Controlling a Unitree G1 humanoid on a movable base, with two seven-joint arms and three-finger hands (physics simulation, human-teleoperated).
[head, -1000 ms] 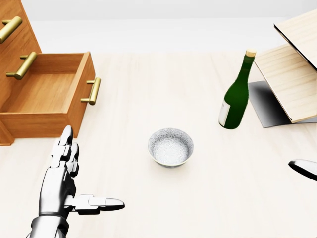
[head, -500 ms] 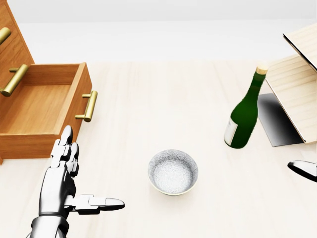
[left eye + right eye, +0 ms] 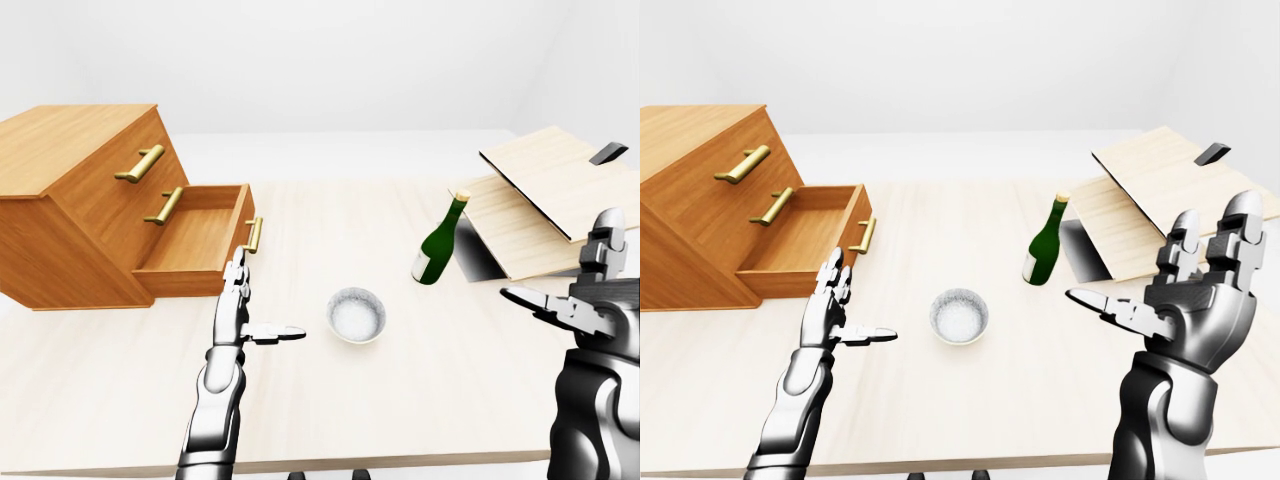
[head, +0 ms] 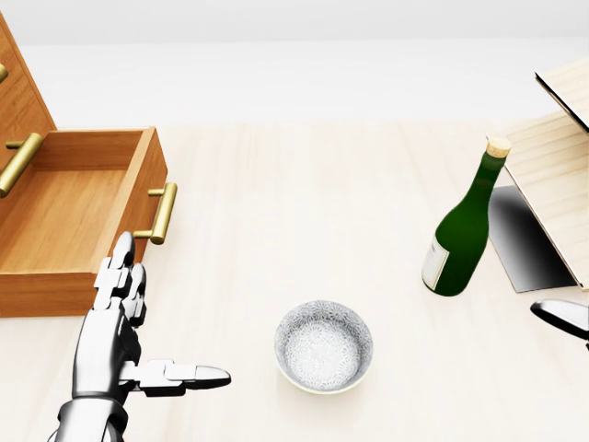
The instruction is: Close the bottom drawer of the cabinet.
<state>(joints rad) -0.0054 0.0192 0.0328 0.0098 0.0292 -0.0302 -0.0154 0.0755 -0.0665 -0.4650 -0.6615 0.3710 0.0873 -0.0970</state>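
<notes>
Nearest, at the lower left of the head view, the left hand was spread flat over the table, fingers straight and thumb stuck out to the right, clutching nothing; the right hand showed whole only in the right-eye view, at the lower right, palm open and fingers splayed, also holding nothing; in the head view only a dark sliver of it poked in at the right edge.

Just to the right of the left hand, low in the middle of the head view, sat a pale bowl with a speckled white inside; whether that was a filling or only its surface I could not tell.

Further up and to the right stood a green bottle, upright, corked, with a light label near its base; beside it, at the right edge, leaned pale wooden boards over a dark sheet; the left-eye view showed a small dark block on top of them, which the head view cut off.

At the left of the head view the bottom drawer stood pulled well out, its wooden inside bare, its brass handle just above the left fingertips and apart from them; the eye views alone showed the whole cabinet in the upper left, with two more brass handles above on shut drawers.
</notes>
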